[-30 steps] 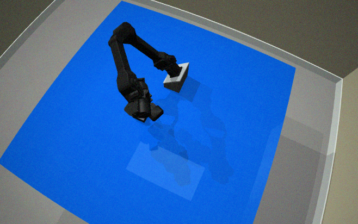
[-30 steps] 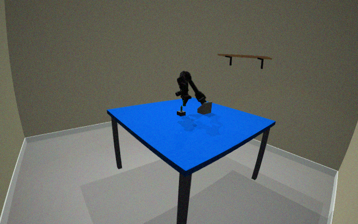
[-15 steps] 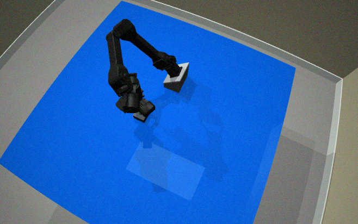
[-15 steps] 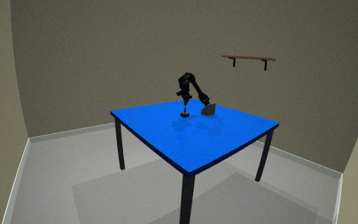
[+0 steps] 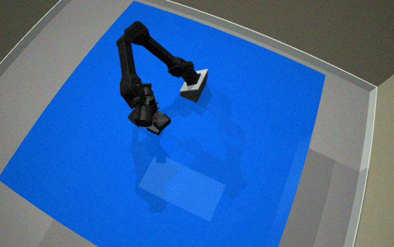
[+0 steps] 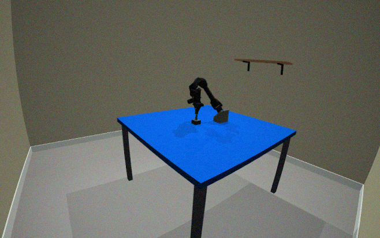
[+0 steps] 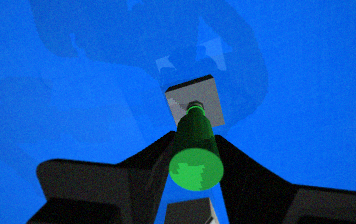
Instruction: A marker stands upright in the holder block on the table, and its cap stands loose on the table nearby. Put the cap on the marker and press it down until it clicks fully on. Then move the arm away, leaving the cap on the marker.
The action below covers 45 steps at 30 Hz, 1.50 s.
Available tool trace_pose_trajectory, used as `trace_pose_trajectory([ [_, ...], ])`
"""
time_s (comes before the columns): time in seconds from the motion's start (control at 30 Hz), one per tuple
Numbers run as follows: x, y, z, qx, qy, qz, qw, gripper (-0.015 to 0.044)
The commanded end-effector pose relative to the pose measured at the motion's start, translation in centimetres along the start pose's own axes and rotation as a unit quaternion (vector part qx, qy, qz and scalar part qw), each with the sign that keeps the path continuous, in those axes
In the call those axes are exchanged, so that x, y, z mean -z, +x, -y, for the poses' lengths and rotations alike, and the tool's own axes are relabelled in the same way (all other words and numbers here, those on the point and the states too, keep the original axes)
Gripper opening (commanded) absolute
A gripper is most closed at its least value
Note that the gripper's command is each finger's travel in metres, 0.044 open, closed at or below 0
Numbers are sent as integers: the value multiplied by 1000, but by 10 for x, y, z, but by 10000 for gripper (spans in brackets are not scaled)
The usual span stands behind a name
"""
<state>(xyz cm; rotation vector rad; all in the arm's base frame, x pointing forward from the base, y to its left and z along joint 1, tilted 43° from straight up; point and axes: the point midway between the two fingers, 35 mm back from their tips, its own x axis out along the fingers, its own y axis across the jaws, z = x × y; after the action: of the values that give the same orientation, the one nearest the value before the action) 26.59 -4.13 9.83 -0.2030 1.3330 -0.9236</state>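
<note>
Mid-task, at the alignment step: green cap [image 7: 195,155] clamped between the two dark fingers of the tool [image 7: 195,172], carried above the worktop [image 6: 219,144] and brought over the grey holder block [image 7: 206,95]. Seen from the wrist view, cap's lower end overlapping the marker [image 7: 195,106] tip, of which only a small ring shows past the cap (whether the two already touch, cannot tell). Cap axis pointing down toward the block and looking roughly in line with the marker, though viewed at a slant, so true centring hard to judge.

In the exterior view, tool [image 6: 197,113] hanging directly over the holder block [image 6: 196,122], near the far left part of the blue worktop, with a short green sliver between them. In the top view, wrist and tool covering the block almost wholly; only a grey corner [image 5: 153,129] peeking out beneath. Arm base on its pale mount [image 5: 196,85] well apart, further back.

Next move, by judgement: a straight descent along the marker's axis, cap kept upright, then a firm press until fully seated; only afterwards a release and a retreat upward. Main risk: slight offset or tilt, making the cap rim catch on the marker tip or push the marker sideways in its block.
</note>
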Motion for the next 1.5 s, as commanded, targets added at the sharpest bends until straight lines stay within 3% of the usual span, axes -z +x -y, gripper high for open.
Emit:
trace_pose_trajectory([
  [0.0,1,7,1,2,-4,0,1000,0],
  [1.0,2,39,2,4,-3,1,1000,0],
  [1.47,1,39,2,2,-1,0,1000,367],
])
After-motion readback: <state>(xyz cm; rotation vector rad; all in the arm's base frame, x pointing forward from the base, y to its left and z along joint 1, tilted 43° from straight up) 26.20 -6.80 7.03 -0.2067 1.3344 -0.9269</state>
